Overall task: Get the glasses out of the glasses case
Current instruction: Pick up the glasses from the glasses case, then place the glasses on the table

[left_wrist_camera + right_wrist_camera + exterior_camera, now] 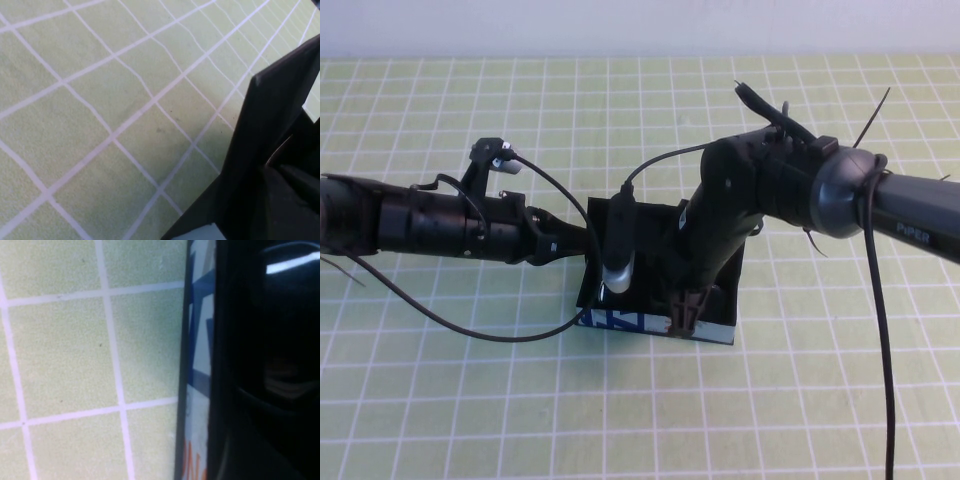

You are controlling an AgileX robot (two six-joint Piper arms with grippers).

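Note:
The black glasses case [720, 300] lies open at the middle of the green gridded mat, its white and blue front face [630, 322] towards me. My left gripper [578, 240] is at the case's left wall, which shows at the right of the left wrist view as a black panel [270, 125]. My right gripper [685, 312] reaches down into the case at its front edge. In the right wrist view the printed front face [200, 365] runs beside a glossy dark curved surface [280, 315] inside the case; I cannot tell whether it is the glasses. No glasses show clearly in any view.
The green mat with white grid lines [470, 400] covers the whole table. Black cables [470, 325] loop from both arms over the mat, one hanging down on the right [880, 350]. A white wall runs along the back.

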